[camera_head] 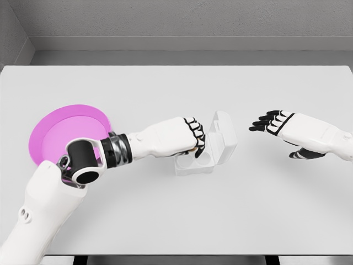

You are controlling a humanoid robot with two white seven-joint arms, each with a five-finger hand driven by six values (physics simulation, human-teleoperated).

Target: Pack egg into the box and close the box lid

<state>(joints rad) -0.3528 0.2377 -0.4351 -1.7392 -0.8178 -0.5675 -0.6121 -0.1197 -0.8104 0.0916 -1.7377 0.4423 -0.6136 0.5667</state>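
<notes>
A small translucent white box (205, 163) sits at the table's middle, its lid (225, 136) standing up on the right side. My left hand (193, 138) hangs over the box's left compartment. Its fingers are curled around a tan egg (190, 149), of which only a sliver shows below the knuckles. The box's right compartment shows as a round hollow. My right hand (270, 122) hovers to the right of the lid, apart from it, with fingers spread and nothing in them.
A flat pink round plate (60, 132) lies at the left, partly hidden behind my left elbow. The white table (176, 221) ends at a front edge near the bottom of the picture; a grey wall runs behind it.
</notes>
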